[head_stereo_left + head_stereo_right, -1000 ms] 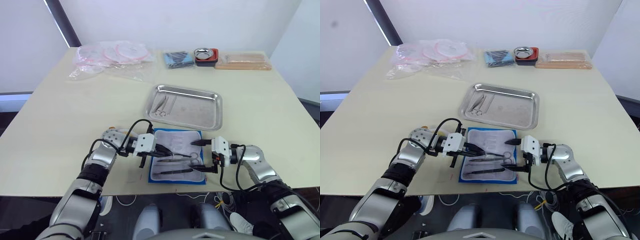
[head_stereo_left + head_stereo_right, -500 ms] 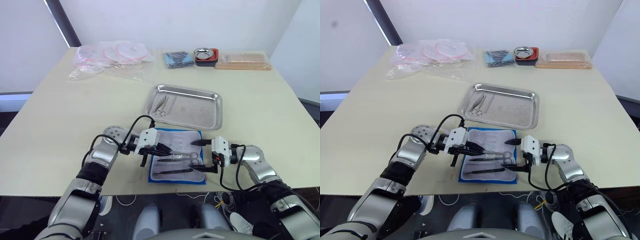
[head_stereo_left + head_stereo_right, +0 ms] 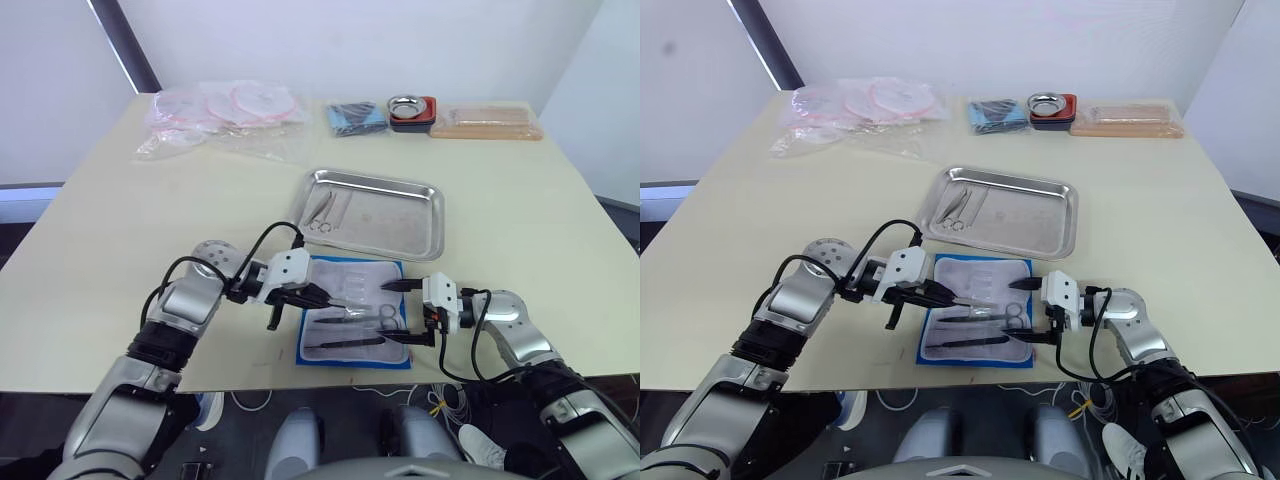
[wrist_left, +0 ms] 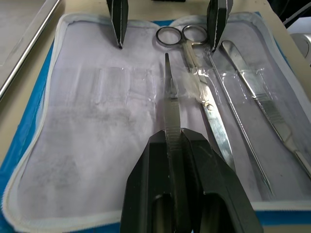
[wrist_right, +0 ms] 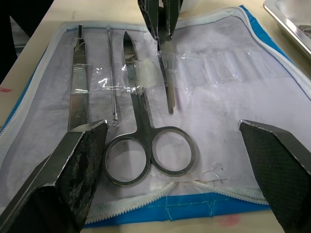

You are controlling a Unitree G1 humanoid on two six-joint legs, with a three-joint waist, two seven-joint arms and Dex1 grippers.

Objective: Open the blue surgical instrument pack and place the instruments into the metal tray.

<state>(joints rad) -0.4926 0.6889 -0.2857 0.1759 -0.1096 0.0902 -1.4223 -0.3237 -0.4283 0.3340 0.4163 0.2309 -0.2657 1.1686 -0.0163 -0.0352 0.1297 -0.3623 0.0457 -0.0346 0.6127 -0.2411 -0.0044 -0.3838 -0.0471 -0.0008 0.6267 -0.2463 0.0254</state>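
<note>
Blue surgical instrument pack (image 3: 356,312) lies unzipped and flat on the counter (image 3: 120,230) at the near edge, just in front of the metal tray (image 3: 420,238), lining up. My left gripper (image 3: 318,297) has its fingers closed on a pair of tweezers (image 4: 170,99), gripped at the ridged end so the tip points across the lining; I'd say it's being drawn out of its clear pocket for the trip to the tray. My right gripper (image 3: 403,311) sits at the pack's right edge with fingers spread wide, gripping nothing, probably parked there to steady the pack. Scissors (image 5: 146,131), a thin probe (image 5: 112,82) and a flat handle (image 5: 77,82) sit under the pocket strips. Three instruments (image 3: 325,211) already lie in the tray's left end.
</note>
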